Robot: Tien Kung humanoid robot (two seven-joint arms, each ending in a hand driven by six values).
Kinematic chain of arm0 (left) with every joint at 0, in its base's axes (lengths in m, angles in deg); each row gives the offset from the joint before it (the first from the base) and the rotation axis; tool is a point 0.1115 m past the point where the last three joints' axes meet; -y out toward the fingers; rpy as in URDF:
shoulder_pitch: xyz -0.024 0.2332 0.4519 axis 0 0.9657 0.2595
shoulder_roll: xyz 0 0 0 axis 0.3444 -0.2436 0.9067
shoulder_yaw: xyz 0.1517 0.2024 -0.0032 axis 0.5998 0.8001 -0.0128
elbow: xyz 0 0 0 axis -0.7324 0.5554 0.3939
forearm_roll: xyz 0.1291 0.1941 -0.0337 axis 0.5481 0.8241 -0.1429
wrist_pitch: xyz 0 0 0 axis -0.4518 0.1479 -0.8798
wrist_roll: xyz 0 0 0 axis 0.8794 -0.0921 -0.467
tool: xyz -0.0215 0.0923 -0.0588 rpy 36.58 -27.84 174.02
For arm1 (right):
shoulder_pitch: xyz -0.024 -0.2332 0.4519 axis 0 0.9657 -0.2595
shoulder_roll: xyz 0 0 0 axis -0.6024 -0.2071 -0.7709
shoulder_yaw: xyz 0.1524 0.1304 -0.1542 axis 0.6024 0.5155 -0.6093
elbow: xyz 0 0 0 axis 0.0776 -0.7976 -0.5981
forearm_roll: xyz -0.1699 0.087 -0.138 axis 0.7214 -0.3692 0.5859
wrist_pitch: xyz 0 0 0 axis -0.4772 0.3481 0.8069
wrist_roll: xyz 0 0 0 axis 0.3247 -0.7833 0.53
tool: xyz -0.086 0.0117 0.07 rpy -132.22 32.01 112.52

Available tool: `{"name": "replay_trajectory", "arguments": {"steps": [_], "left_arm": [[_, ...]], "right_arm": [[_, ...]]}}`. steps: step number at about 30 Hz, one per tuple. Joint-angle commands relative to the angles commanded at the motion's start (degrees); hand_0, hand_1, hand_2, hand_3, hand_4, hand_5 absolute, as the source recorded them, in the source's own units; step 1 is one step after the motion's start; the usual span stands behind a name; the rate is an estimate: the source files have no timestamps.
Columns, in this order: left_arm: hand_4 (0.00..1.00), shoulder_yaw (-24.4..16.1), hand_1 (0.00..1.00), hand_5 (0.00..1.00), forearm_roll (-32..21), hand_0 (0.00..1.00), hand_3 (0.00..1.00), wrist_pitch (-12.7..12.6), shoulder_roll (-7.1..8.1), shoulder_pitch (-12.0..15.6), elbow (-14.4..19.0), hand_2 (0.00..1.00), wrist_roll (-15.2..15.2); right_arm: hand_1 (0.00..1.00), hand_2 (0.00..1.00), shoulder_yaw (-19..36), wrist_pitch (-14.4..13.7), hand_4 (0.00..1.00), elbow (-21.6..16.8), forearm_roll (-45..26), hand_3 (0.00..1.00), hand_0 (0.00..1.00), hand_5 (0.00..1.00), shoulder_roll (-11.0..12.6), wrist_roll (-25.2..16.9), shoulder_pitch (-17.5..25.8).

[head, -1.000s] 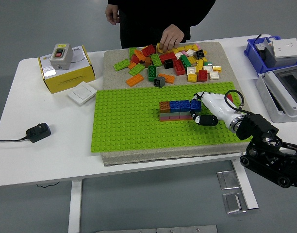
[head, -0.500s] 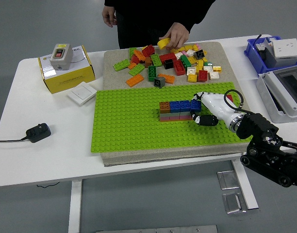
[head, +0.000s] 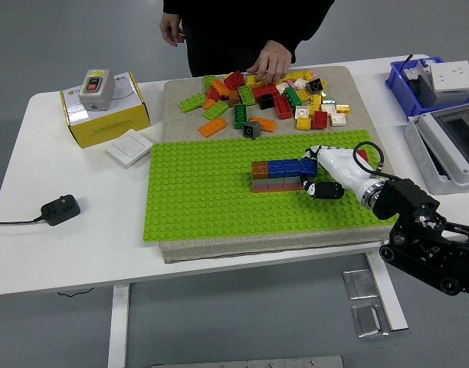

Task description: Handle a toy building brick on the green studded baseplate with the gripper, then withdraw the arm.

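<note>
The green studded baseplate (head: 204,192) lies on a beige mat in the head view. Near its middle stands a short layered wall (head: 274,175), brown and blue bricks over grey and reddish ones. My right hand (head: 312,171), white with black fingertips, reaches in from the lower right. It is closed around the blue brick (head: 308,164) at the wall's right end, fingers (head: 315,152) behind it and thumb in front. My left arm is out of sight.
Behind the baseplate lies a pile of loose bricks (head: 277,96), with a person's hand (head: 273,60) resting on its far edge. A yellow box (head: 104,107), a white switch plate (head: 129,147) and a black adapter (head: 60,208) sit left. At right are a blue bin (head: 414,80) and a grey enclosure (head: 449,142).
My right hand has stayed on the wall's right end. The person's hand lifted a yellow brick from the pile, then came back down onto the pile.
</note>
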Motion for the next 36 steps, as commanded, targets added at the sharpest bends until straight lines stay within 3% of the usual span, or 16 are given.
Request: {"name": "replay_trajectory", "arguments": {"steps": [36], "left_arm": [[0.142, 0.25, 0.658, 0.684, -0.21, 0.659, 0.597, 0.02, 0.06, -0.03, 0.0, 0.579, 0.17]], "right_arm": [[0.877, 0.904, -0.19, 0.11, 0.465, -0.06, -0.42, 0.694, 0.795, 0.351, -0.05, -0.09, -0.31]]}}
